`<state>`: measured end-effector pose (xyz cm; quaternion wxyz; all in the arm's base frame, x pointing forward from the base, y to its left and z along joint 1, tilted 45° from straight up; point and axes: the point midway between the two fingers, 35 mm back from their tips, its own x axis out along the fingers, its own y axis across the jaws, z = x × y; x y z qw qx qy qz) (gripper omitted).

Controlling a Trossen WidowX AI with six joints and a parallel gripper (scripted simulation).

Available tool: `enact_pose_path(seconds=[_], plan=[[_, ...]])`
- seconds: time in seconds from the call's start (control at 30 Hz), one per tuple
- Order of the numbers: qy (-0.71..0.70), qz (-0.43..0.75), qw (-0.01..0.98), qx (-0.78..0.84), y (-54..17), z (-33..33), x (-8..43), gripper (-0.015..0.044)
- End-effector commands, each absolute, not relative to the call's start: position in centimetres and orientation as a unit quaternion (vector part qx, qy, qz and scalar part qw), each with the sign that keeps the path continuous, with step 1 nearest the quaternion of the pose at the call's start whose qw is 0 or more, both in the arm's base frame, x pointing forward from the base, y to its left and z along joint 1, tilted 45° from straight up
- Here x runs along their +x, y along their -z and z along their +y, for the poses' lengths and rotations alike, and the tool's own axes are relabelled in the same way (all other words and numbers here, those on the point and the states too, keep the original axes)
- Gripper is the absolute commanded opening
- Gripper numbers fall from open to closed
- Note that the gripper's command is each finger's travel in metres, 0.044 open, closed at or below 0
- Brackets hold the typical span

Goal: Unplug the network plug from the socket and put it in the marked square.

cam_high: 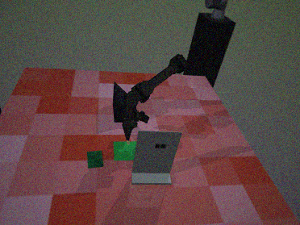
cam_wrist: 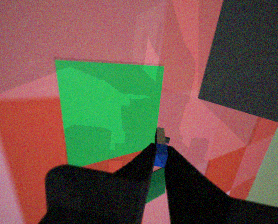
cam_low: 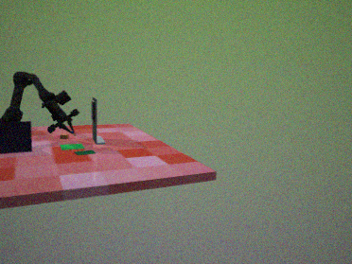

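At the left of the wrist view lies a bright green square [cam_high: 124, 151] [cam_low: 72, 147] [cam_wrist: 107, 112]; right of it, the gripper [cam_high: 127, 140] [cam_low: 73, 132] [cam_wrist: 160, 149] pinches a small blue piece, apparently the plug [cam_wrist: 160, 156], above the table [cam_high: 77, 182] [cam_low: 114, 177] [cam_wrist: 30, 50]; farther right stands the dark panel [cam_high: 157, 158] [cam_low: 95, 121] [cam_wrist: 245, 60].

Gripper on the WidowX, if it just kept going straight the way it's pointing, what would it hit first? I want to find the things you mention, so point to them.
Probably the tabletop [cam_high: 161, 202] [cam_low: 156, 171] [cam_wrist: 30, 40], near the bright green square [cam_high: 124, 151] [cam_low: 72, 147] [cam_wrist: 95, 115], with the held plug [cam_wrist: 160, 156] touching first. Depth is unclear, so the exact spot is uncertain.
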<state>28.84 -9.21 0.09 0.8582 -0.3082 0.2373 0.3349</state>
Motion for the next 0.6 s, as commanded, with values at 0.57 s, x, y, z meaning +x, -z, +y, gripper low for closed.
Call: enact_pose_path(seconds=[0.57], plan=[[-0.338, 0.239, 0.859, -0.303, 2.1, -7.2, 29.2, 0.0]])
